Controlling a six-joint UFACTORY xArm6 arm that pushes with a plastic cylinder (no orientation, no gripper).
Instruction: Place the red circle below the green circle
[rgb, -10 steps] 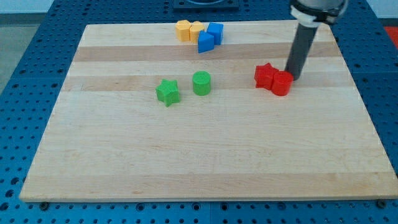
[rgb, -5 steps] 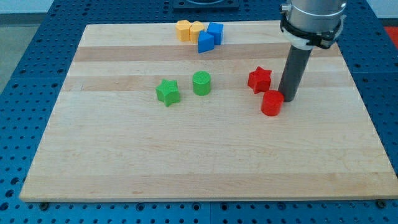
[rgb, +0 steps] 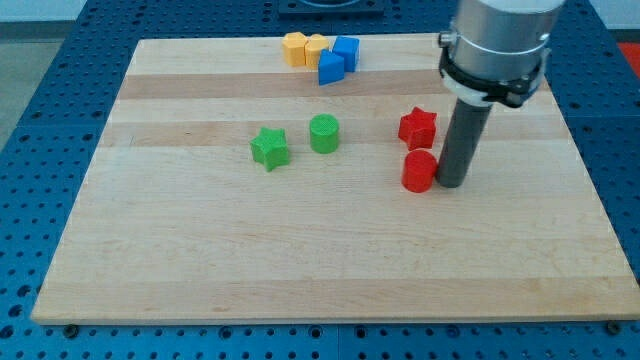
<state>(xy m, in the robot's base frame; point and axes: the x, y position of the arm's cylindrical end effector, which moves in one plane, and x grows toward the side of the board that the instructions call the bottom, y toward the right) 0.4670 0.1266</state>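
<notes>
My tip (rgb: 449, 184) against red circle (rgb: 419, 171), contact edge visible; end effector visible.

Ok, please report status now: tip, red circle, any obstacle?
My tip against red circle, on its right. Green circle far left. Red star just above; path clear.

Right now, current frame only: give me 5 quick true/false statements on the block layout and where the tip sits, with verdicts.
1. My tip sits just to the view's right of the red circle. True.
2. The red circle already lies directly below the green circle. False: it lies well to the view's right of it, only slightly lower.
3. The red star is above the red circle. True.
4. The green star is to the view's right of the green circle. False: it is on its left.
5. The yellow blocks and blue blocks cluster near the view's top. True.
</notes>
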